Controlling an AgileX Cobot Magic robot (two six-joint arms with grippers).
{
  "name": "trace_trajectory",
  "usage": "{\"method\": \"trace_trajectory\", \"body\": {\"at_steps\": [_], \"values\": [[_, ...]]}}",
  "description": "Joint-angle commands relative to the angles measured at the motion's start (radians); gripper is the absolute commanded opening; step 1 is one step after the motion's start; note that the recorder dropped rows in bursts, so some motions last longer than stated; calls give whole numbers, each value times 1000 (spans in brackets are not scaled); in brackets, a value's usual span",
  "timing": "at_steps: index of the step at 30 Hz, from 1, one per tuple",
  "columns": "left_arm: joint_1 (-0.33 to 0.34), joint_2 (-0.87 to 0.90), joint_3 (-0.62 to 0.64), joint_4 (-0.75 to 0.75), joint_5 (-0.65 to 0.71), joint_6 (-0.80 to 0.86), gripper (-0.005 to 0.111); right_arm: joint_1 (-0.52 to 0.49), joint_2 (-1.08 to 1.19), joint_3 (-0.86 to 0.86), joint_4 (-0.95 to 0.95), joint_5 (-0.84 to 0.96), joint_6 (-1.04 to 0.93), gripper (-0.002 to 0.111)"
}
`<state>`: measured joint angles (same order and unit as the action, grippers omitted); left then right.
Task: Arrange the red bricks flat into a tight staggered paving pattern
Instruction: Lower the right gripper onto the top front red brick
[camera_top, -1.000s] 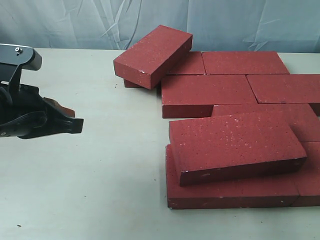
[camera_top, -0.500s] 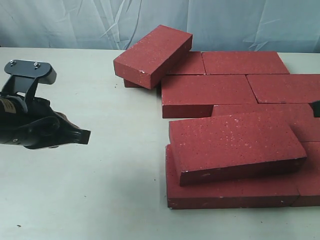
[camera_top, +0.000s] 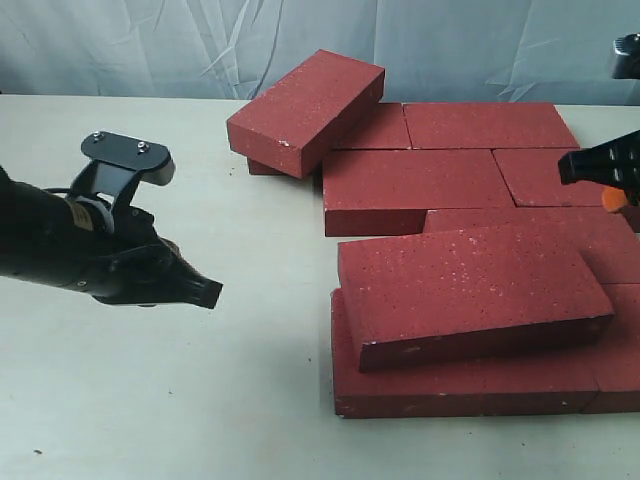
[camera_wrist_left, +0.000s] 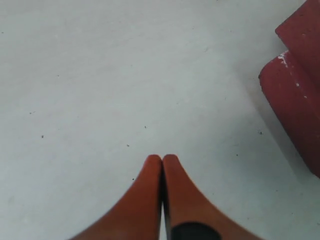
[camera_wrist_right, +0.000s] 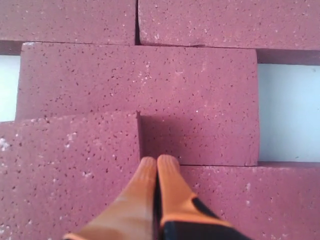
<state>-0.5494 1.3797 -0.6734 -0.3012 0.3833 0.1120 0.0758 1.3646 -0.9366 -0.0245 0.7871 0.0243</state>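
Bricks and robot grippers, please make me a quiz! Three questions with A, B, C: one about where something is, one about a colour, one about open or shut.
1. Where is the left gripper?
A) on top of a brick
B) over the bare table
C) inside a box

2. What colour are the bricks?
A) dark red
B) grey
C) yellow

3. How is the right gripper?
A) wide open
B) shut on a brick
C) shut, holding nothing

Answers:
1 B, the left wrist view shows only table under it, with bricks off to one side.
2 A, every brick is dark red with tiny pale specks.
3 C, the right wrist view shows it pressed closed above the bricks, with nothing in between.
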Motion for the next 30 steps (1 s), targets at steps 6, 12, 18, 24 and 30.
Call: {"method": "trace_trajectory", "body": {"at_steps": [6, 12, 18, 24, 30], "values": [[-13, 85, -49, -192, 49, 199, 0, -79, 161, -25, 11, -7, 21, -1], [-13, 85, -57, -355, 41, 357, 0, -114, 185, -25, 15, 63, 4, -1], [-13, 85, -58, -372, 25, 371, 0, -114, 219, -25, 60, 133, -47, -1], [-13, 85, -61, -378, 21, 398, 0, -30, 224, -25, 198, 168, -159, -1], [-13, 85, -61, -380, 16, 405, 0, 105, 224, -25, 247, 155, -162, -1]]}}
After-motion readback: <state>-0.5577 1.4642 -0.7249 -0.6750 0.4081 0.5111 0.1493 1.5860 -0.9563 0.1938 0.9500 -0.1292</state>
